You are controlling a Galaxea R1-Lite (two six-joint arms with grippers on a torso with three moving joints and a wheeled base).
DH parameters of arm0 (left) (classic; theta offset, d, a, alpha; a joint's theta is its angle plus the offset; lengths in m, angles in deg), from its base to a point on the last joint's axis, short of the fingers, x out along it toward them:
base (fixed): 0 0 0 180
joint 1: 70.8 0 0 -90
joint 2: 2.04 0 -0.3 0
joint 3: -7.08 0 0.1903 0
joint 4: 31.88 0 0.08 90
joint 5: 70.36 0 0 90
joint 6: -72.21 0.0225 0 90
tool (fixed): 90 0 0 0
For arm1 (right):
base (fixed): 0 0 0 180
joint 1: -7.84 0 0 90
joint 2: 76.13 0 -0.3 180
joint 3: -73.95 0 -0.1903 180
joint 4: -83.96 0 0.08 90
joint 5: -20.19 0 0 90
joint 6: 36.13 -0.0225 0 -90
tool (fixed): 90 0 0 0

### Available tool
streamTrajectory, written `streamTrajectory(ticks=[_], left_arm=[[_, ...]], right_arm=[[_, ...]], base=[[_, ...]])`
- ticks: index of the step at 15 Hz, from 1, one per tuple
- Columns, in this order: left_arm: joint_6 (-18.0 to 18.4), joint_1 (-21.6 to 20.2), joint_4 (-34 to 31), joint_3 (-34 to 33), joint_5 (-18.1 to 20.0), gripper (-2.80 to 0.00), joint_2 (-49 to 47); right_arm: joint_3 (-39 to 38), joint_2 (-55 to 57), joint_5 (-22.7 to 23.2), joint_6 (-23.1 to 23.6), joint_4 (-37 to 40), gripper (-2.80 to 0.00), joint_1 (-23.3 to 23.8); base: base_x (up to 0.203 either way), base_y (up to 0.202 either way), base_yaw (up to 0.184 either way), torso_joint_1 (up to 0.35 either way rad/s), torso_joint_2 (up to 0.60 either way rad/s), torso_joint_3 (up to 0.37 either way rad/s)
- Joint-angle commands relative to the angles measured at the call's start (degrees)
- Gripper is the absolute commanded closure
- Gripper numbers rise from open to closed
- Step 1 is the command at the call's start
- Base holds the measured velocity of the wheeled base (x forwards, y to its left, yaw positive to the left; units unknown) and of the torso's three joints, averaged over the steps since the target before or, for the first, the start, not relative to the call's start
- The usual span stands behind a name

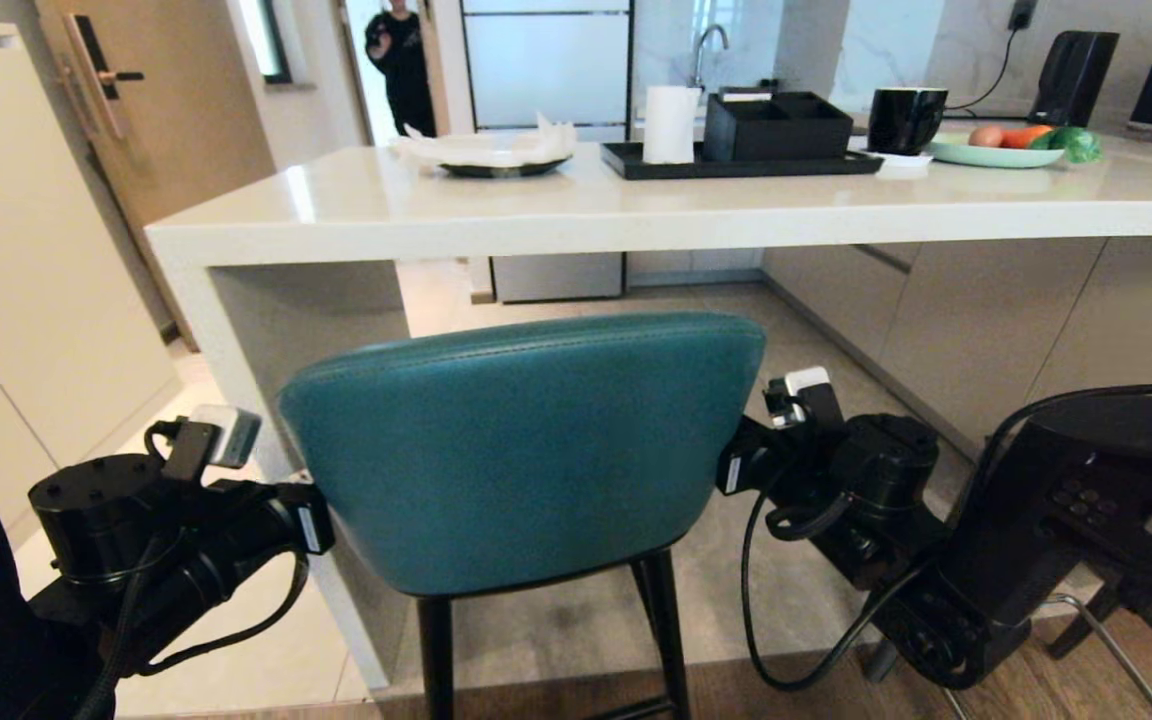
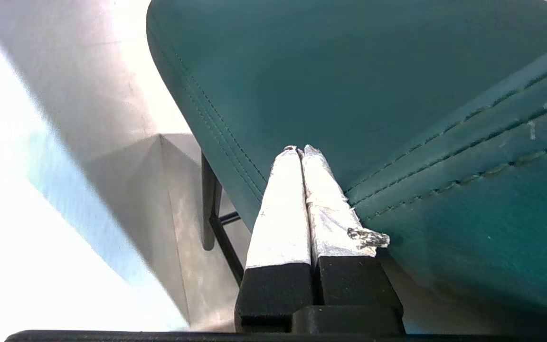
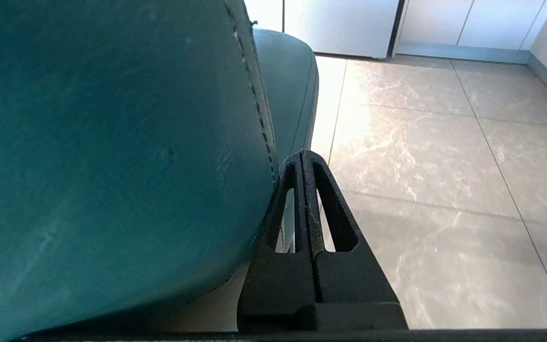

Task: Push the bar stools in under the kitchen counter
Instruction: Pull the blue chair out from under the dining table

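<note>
We have the teal bar stool (image 1: 526, 450) standing just before the worktop (image 1: 576, 215), its back facing us and its seat not yet fully under the slab. Our left gripper (image 2: 300, 151) lies against one side edge of the backrest, our right gripper (image 3: 304, 154) against the other; both have their jaws pressed together, holding nothing. We judge this bracketing keeps the stool straight while we push it in. A tray (image 1: 636, 160) sits atop.
</note>
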Motion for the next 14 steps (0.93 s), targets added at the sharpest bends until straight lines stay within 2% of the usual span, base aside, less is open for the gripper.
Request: streamTrajectory(ticks=[1, 4, 14], left_arm=[[-0.06, 0.08, 0.89, 0.10, 0.16, 0.00, 0.42], [-0.01, 0.52, 0.89, -0.08, 0.08, 0.00, 0.70], [0.02, 1.14, 0.89, -0.26, 0.08, 0.00, 1.21]], right_arm=[[0.02, -0.24, 0.21, 0.03, -0.48, 0.00, -0.09], [0.02, -0.31, -0.25, 0.03, -0.48, 0.00, -0.09], [-0.16, -1.56, -0.67, -0.06, -0.48, 0.00, -0.79]], base=[[-0.193, 0.000, -0.003, 0.006, 0.00, 0.002], [-0.169, 0.000, -0.003, 0.001, 0.00, 0.000], [0.000, 0.000, 0.000, 0.000, 0.00, 0.000]])
